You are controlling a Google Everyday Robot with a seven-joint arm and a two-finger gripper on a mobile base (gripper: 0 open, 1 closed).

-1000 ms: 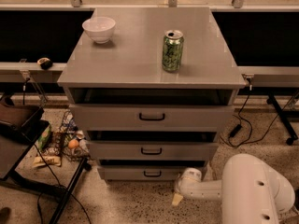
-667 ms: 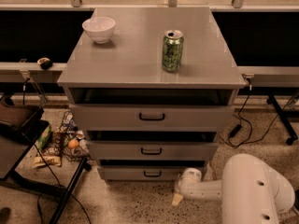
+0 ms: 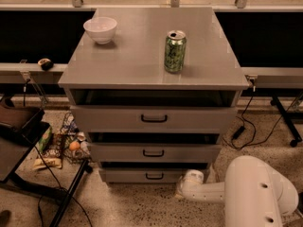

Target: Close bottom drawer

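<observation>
The grey cabinet has three drawers. The bottom drawer (image 3: 142,175) is the lowest and narrowest, with a small black loop handle (image 3: 155,176). Its front stands slightly out from the cabinet, under the middle drawer (image 3: 154,152). The top drawer (image 3: 154,118) is widest and also stands out a little. My white arm (image 3: 255,193) reaches in from the lower right. My gripper (image 3: 189,182) is low by the floor at the right end of the bottom drawer's front.
A white bowl (image 3: 100,30) and a green can (image 3: 174,51) stand on the cabinet top (image 3: 142,56). A black stand (image 3: 19,141) and snack packets (image 3: 61,143) lie on the floor at the left. Cables (image 3: 251,126) trail at the right.
</observation>
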